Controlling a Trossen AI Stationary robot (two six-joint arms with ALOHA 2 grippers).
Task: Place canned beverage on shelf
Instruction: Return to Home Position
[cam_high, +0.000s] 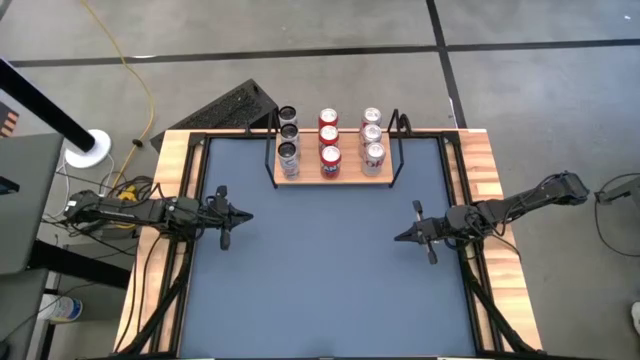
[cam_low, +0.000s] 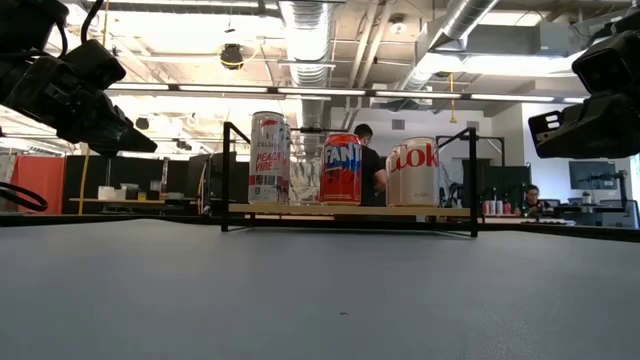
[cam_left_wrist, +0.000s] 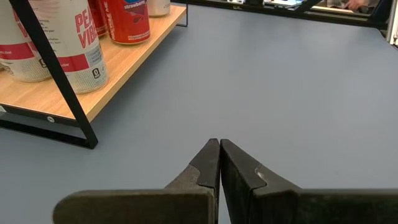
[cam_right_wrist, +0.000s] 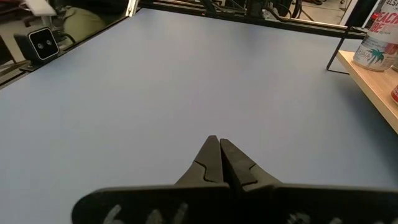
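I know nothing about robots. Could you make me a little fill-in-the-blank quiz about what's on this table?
The shelf holds ____ cans in all. The middle column of cans is coloured ____. The left gripper and the right gripper both have their fingers ____, holding nothing.
Missing words: nine; red; shut.

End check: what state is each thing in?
Shelf: standing, loaded with nine cans.
White-pink cans: three, upright, left row.
Red cans: three, upright, middle row.
Red-silver cans: three, upright, right row.
Left gripper: shut, empty, raised, left side.
Right gripper: shut, empty, raised, right side.
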